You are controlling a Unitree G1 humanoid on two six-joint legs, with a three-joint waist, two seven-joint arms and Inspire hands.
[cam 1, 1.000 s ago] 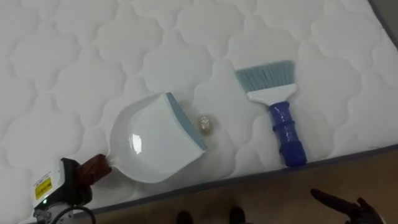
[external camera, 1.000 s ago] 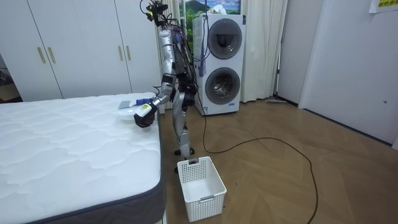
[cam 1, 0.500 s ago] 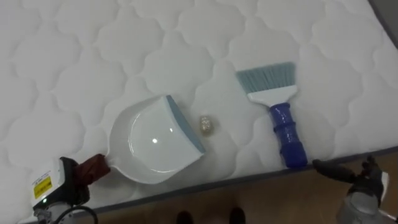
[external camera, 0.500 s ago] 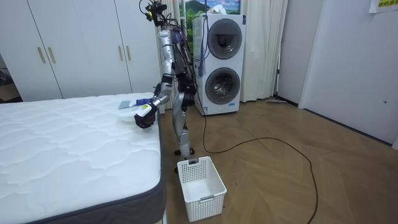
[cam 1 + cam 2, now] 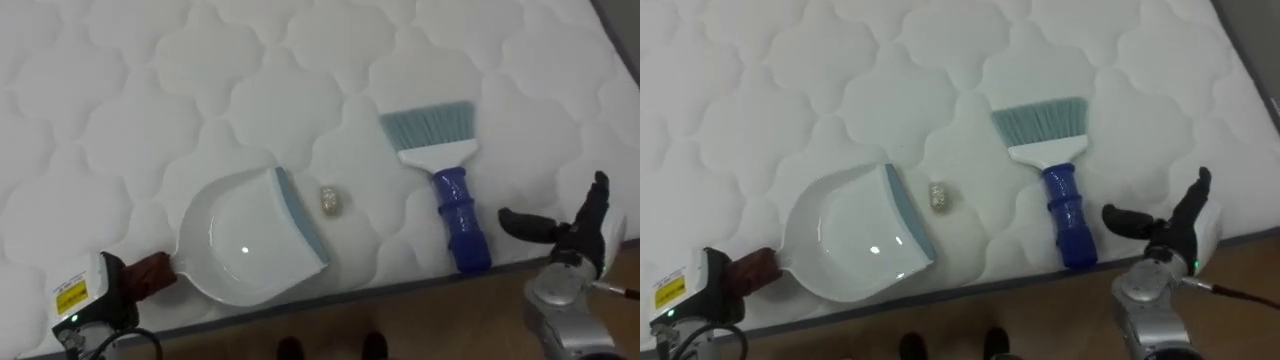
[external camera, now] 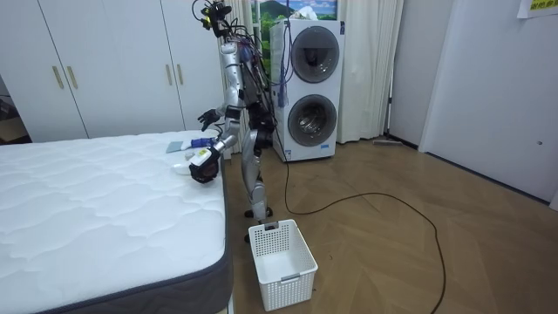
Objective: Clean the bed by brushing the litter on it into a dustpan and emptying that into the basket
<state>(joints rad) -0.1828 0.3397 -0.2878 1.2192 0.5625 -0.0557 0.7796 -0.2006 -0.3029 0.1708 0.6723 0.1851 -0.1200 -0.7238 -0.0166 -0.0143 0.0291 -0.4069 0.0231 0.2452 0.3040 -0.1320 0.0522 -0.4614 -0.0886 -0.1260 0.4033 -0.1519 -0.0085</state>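
The bed's white quilted mattress (image 5: 150, 90) is matt cloth, soft and puffed between its stitched seams, with a grey woven band along the near edge. The white plastic dustpan (image 5: 245, 240) is smooth and glossy and catches a spot of light; its grey-blue lip is duller. The blue-handled plastic brush (image 5: 455, 200) shines on its ridged grip, while its pale teal bristles look fine and matt. The small pale crumpled ball (image 5: 331, 200) looks like rough paper. The right hand (image 5: 570, 232) has matt black fingers above a silvery, metallic wrist. The wooden parquet floor (image 6: 392, 244) has a soft sheen.
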